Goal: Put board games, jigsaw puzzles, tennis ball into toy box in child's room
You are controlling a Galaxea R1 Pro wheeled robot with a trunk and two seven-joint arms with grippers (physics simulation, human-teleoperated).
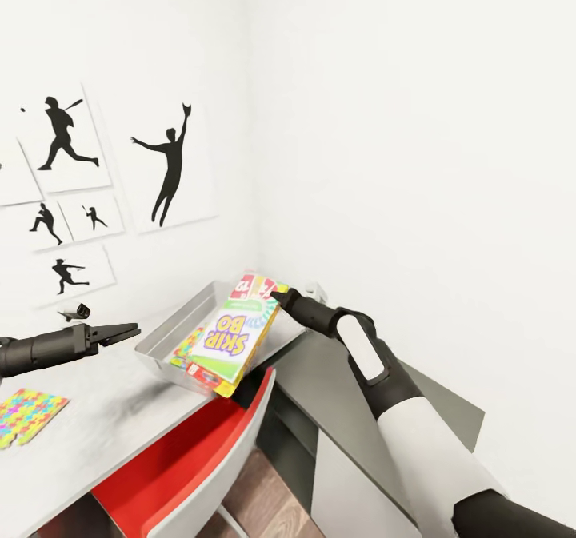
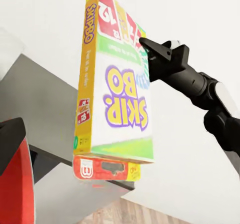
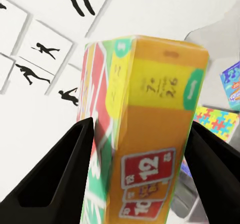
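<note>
I have the right hand [image 1: 280, 294] pinching the Skip-Bo board game [image 1: 234, 334] by its far short end, one finger on each broad face as my right wrist view shows, with the orange edge of the box between the two dark fingers [image 3: 55, 179]. In the head view the box hangs over the toy box [image 1: 172, 326], tilted, its long axis running from the held end near the wall down toward me, and its lower short end sticks out past the tray's near rim above the red chair [image 1: 180, 458]. The printed cover faces up and toward the camera, with the title reading upside down. I cannot tell whether the lower end rests on the tray or is just above it. From the left wrist view the same box stands nearly on end, yellow spine toward that camera, the red end lowest. Inside the tray, under the box, I see a patch of a jigsaw puzzle [image 1: 186, 344], and my right wrist view catches a blue-covered game [image 3: 231, 85] there too. My left hand [image 1: 132, 331] hovers over the counter [image 1: 104, 398] just beside the tray, holding nothing, its fingers apart. Another jigsaw puzzle [image 1: 28, 416] lies flat on the counter, well apart from the tray.
</note>
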